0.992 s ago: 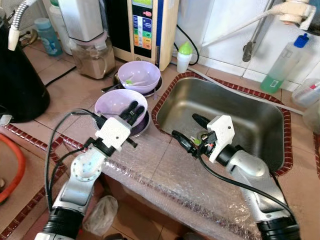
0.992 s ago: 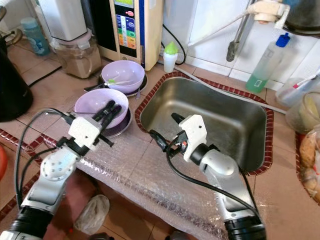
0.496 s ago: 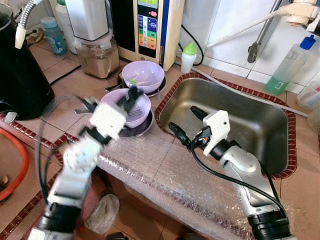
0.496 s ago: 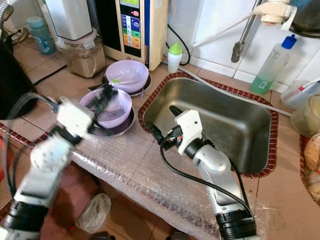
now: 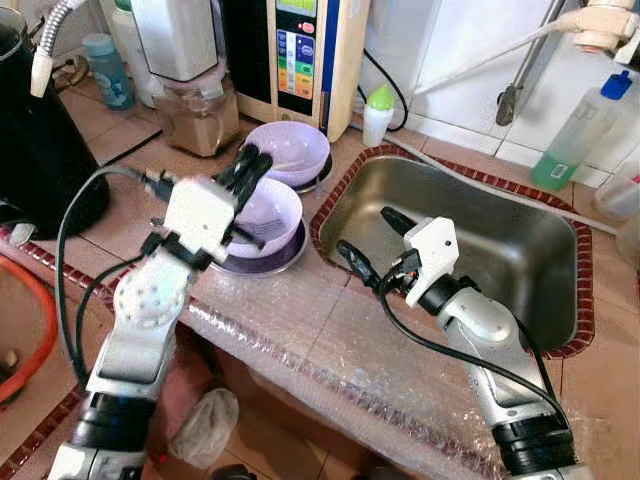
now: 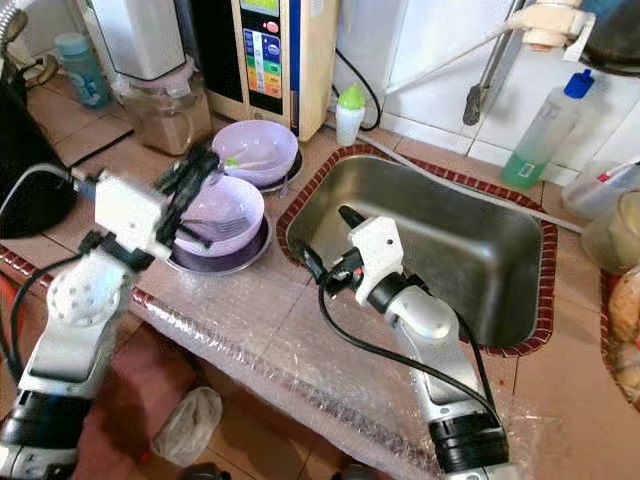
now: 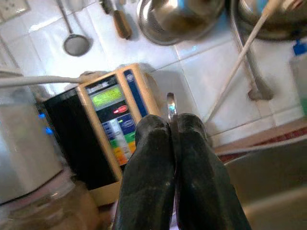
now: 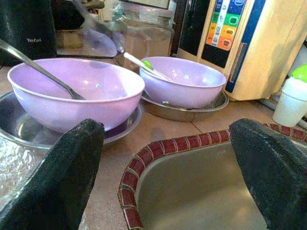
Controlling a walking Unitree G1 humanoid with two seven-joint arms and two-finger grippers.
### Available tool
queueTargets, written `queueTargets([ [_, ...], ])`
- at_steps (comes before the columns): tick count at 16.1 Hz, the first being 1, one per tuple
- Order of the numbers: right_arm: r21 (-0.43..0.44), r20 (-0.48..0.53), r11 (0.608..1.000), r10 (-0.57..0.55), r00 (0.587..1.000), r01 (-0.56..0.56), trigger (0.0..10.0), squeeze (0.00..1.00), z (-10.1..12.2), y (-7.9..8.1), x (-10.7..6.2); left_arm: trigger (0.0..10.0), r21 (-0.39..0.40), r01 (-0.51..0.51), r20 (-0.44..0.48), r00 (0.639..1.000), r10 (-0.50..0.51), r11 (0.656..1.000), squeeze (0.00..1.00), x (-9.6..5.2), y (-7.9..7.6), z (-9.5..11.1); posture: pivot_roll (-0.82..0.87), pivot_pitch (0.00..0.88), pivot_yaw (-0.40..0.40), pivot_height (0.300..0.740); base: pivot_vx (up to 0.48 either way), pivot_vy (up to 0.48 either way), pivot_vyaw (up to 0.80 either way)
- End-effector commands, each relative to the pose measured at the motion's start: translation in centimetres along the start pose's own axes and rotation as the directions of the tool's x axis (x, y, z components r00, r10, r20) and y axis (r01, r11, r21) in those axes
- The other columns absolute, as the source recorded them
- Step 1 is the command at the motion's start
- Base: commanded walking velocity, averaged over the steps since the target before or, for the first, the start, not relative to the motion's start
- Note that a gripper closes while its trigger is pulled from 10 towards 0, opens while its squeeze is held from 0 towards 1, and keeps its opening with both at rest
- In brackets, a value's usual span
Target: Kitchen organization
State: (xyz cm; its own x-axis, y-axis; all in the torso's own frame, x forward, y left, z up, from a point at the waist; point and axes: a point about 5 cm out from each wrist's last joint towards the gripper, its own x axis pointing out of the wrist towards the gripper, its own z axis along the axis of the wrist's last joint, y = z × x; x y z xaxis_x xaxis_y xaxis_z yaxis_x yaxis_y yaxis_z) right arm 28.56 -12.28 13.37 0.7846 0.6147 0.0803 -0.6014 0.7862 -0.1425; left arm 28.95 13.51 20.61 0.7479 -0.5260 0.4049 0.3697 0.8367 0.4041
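Observation:
Two lilac bowls stand left of the steel sink (image 5: 480, 235). The near bowl (image 5: 272, 208) sits on a metal plate (image 5: 285, 255), and a metal utensil (image 8: 38, 72) leans inside it. The far bowl (image 5: 298, 148) holds a white spoon (image 8: 144, 64). My left gripper (image 5: 250, 165) is raised over the near bowl, pointing up and back. It is shut, and a thin metal utensil tip (image 7: 171, 104) sticks out between its fingers. My right gripper (image 5: 367, 232) hovers open at the sink's left rim, holding nothing.
A black kettle (image 5: 40, 150) stands at the far left, with a blender jar (image 5: 195, 110) and a water device (image 5: 305, 50) behind the bowls. A green-capped bottle (image 5: 375, 112) and a soap bottle (image 5: 575, 130) line the back. Bubble wrap (image 5: 330, 330) covers the counter's front.
My left arm has risen from the near bowl's front rim, its fingers now pointing up and back over the bowl. The right arm has barely moved.

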Motion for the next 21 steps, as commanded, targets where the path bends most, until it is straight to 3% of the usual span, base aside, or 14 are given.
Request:
queueTargets([
  [1, -0.02, 0.016, 1.0, -0.015, 1.0, 0.015, 10.0, 0.0, 0.5, -0.5, 0.1, 0.0, -0.042, 0.035, 0.065, 0.997, -0.032, 0.999, 0.0, 1.3, -0.2, 1.7, -0.01, 0.0, -0.021, 0.74, 0.0, 0.0, 0.0],
  [2, -0.026, 0.022, 1.0, -0.013, 1.0, 0.014, 10.0, 0.0, 0.6, -0.5, 0.2, 0.0, -0.086, 0.046, 0.076, 0.996, -0.039, 0.995, 0.0, 1.7, -0.3, 2.2, -0.01, 0.0, -0.021, 0.74, 0.0, 0.0, 0.0],
  [4, -0.052, 0.046, 0.999, -0.012, 0.999, 0.014, 10.0, 0.0, 1.3, -0.8, 0.6, 0.0, -0.282, 0.183, 0.106, 0.982, -0.159, 0.942, 0.0, 3.8, -1.8, 3.1, -0.01, 0.0, -0.019, 0.74, 0.0, 0.0, 0.0],
  [10, -0.136, 0.111, 0.986, -0.081, 0.991, 0.096, 10.0, 0.0, 2.9, -2.0, 0.9, 0.0, -0.467, 0.311, 0.083, 0.947, -0.309, 0.828, 0.0, 5.0, -4.6, 2.5, -0.02, 0.0, -0.003, 0.74, 0.0, 0.0, 0.0],
  [11, -0.131, 0.106, 0.986, -0.091, 0.99, 0.105, 1.5, 0.0, 2.8, -2.2, 0.8, 0.0, -0.505, 0.316, 0.081, 0.944, -0.32, 0.803, 0.0, 4.9, -5.3, 2.3, -0.03, 0.0, 0.005, 0.74, 0.0, 0.0, 0.0],
  [12, -0.135, 0.101, 0.984, -0.101, 0.99, 0.114, 1.0, 0.0, 2.7, -2.4, 0.8, 0.0, -0.525, 0.332, 0.074, 0.935, -0.346, 0.784, 0.0, 4.9, -6.0, 2.0, -0.03, 0.0, 0.005, 0.74, 0.0, 0.0, 0.0],
  [13, -0.137, 0.105, 0.984, -0.103, 0.989, 0.117, 2.9, 0.0, 2.9, -2.6, 0.9, 0.0, -0.527, 0.344, 0.061, 0.927, -0.37, 0.777, 0.0, 4.8, -6.4, 1.6, -0.03, 0.0, 0.006, 0.74, 0.0, 0.0, 0.0],
  [14, -0.138, 0.108, 0.984, -0.098, 0.989, 0.112, 0.5, 0.0, 3.0, -2.6, 1.0, 0.0, -0.526, 0.346, 0.053, 0.925, -0.375, 0.777, 0.0, 4.7, -6.6, 1.4, -0.04, 0.0, 0.006, 0.74, 0.0, 0.0, 0.0],
  [17, -0.128, 0.107, 0.988, -0.075, 0.991, 0.089, 0.0, 0.0, 3.1, -2.6, 1.2, 0.0, -0.533, 0.339, 0.046, 0.926, -0.374, 0.775, 0.0, 4.6, -6.9, 1.1, -0.04, 0.0, 0.002, 0.74, 0.0, 0.0, 0.0],
  [21, -0.115, 0.045, 0.991, 0.074, 0.996, -0.068, 0.0, 0.0, 2.6, -2.3, 1.3, 0.0, -0.549, 0.327, 0.025, 0.926, -0.376, 0.769, 0.0, 4.4, -7.3, 0.6, -0.04, 0.0, -0.006, 0.74, 0.0, 0.0, 0.0],
])
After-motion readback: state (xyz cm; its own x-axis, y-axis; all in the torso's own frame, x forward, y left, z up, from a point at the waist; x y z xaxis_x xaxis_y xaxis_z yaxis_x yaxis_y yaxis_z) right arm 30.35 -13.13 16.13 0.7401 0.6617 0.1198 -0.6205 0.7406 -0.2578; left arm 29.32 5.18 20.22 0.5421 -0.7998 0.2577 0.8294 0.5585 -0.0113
